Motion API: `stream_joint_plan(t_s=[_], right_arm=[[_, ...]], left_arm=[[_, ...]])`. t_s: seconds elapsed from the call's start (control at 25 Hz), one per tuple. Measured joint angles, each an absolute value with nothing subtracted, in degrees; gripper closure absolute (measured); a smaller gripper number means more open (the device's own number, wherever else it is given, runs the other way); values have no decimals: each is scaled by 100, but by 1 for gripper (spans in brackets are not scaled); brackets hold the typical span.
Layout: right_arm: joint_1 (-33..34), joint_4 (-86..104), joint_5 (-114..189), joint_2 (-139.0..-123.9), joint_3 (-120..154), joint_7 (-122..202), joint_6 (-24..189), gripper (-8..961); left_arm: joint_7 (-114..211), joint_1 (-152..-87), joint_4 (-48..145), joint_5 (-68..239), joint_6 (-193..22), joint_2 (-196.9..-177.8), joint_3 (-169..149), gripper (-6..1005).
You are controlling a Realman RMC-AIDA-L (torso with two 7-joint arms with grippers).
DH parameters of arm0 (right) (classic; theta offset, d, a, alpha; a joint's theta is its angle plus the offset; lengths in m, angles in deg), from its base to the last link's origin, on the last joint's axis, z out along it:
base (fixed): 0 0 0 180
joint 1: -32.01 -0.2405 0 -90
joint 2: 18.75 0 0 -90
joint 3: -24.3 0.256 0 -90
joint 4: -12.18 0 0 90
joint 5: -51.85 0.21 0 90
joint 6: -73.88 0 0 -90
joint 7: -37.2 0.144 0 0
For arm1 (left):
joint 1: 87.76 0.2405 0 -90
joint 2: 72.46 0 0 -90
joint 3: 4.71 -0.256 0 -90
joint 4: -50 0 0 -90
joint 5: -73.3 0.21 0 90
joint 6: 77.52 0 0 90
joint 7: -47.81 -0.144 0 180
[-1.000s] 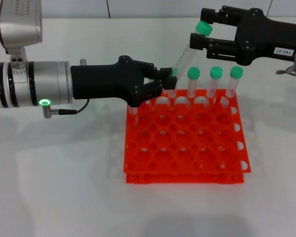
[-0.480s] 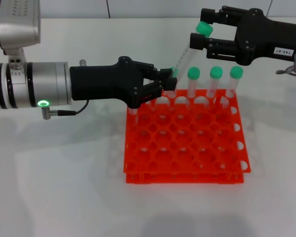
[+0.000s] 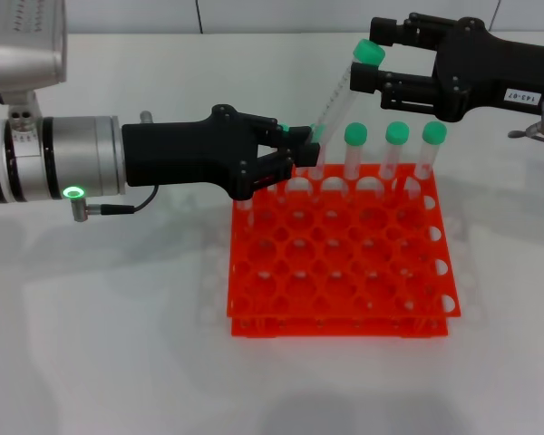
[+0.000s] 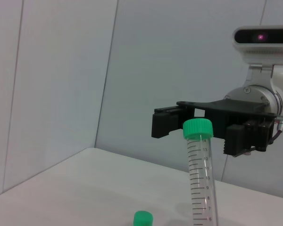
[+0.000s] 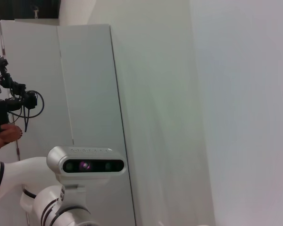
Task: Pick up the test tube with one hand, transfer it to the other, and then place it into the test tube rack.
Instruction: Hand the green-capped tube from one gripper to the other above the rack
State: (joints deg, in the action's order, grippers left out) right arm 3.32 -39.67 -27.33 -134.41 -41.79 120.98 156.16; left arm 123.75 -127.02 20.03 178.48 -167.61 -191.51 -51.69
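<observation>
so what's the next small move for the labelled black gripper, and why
Probably shut the right gripper on the slim clear green-capped test tube: its open fingers straddle the cap end, while the left gripper grips the tilted tube's lower end above the orange-red rack.

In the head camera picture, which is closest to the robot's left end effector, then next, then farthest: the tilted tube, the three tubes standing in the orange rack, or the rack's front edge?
From the left end effector:
1. The test tube: tilted, its lower end between the fingers.
2. The standing tubes: upright in the back row, to its right.
3. The test tube rack front edge: nearest the camera, farthest away.
</observation>
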Motion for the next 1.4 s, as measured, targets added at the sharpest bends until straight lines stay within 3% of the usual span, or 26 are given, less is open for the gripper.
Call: stream_joint_plan(t_s=[0.68, 0.88, 1.4], right_arm=[[322, -3967, -2733, -13441, -4179, 12091, 15614, 262], [312, -3954, -2733, -13442, -4179, 12088, 15611, 378], [310, -3950, -2734, -13441, -4179, 12088, 15615, 482]], left_arm=[[12375, -12696, 1997, 17848, -16761, -19138, -5163, 819], [12375, -12696, 1995, 17849, -16761, -19137, -5163, 820], [12375, -12712, 1994, 17850, -16760, -19138, -5164, 820]])
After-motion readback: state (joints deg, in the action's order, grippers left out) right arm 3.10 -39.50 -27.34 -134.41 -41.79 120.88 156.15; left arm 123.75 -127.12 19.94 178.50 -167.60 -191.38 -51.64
